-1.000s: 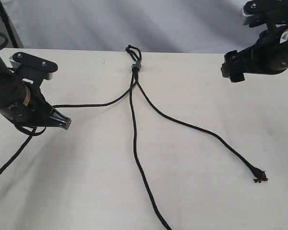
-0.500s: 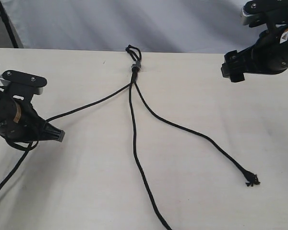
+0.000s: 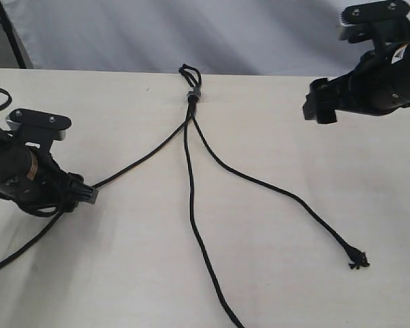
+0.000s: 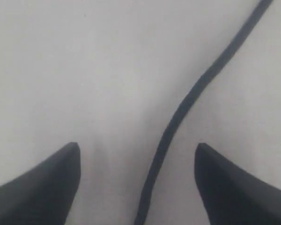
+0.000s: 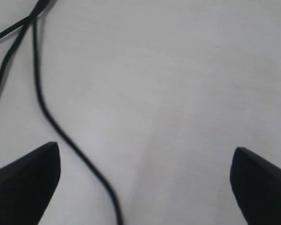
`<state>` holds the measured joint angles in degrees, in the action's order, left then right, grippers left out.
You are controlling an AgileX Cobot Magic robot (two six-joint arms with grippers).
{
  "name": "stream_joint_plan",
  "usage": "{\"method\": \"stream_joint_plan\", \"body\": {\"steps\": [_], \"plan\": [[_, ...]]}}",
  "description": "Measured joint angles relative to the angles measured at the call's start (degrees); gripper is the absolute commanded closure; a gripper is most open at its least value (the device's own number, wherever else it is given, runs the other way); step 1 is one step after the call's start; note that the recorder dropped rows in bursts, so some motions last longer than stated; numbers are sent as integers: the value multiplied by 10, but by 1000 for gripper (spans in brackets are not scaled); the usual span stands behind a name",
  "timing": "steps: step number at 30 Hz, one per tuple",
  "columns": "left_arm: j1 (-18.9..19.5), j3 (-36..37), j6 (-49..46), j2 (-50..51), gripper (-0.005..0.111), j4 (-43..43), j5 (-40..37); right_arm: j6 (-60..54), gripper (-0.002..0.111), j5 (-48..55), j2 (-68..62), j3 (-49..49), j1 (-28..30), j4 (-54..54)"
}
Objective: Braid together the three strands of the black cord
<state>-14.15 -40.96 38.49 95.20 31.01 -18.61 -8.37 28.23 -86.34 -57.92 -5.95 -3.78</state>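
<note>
Judging by how the black cord (image 3: 191, 109) lies, you are at the very start of the braid. Its three strands fan out flat on the table (image 3: 294, 287) from the grey band (image 3: 193, 94) at the far edge, and none crosses another below that join. The left strand (image 3: 138, 158) runs out to the left gripper (image 3: 89, 195) and on past it toward the near left corner. The middle strand (image 3: 193, 212) drops straight toward the near edge. The right strand (image 3: 287, 195) sweeps out to its frayed tip (image 3: 357, 260).

Your left arm is stretched low over the table, with the gripper's nose down at the surface. In the wrist view its fingers (image 4: 56, 173) are parted, and the strand lies loose in the gap between them, nearer one finger and not pinched. Your right gripper (image 3: 318, 109) hangs well above the table on the far right with its jaws spread wide and nothing in them. Its camera looks down on one strand passing near a fingertip.

The next move probably calls for a firm pinch on an outer strand. You would then lift it and carry it across the middle strand close under the band, so the first crossing sits tight. Nothing visibly pins the band, so pull gently or the whole cord may slide.
</note>
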Motion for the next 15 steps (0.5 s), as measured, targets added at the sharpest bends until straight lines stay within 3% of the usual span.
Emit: {"method": "stream_joint_plan", "body": {"steps": [3,5,9,12,15], "plan": [[0,-21,-2,-53,42,0,-1,-56,17,50,-7,-18,-62,-61],[0,-45,-19,-119,47,0,-1,-90,17,80,-36,-32,-143,-85],[0,-54,-45,-209,72,0,-7,-98,17,102,-119,-53,-264,-84],[0,-54,-60,-230,107,0,-28,-88,17,111,-172,-56,-318,-69],[0,-54,-74,-230,107,0,-31,-54,18,111,-201,-56,-331,-41]]}}
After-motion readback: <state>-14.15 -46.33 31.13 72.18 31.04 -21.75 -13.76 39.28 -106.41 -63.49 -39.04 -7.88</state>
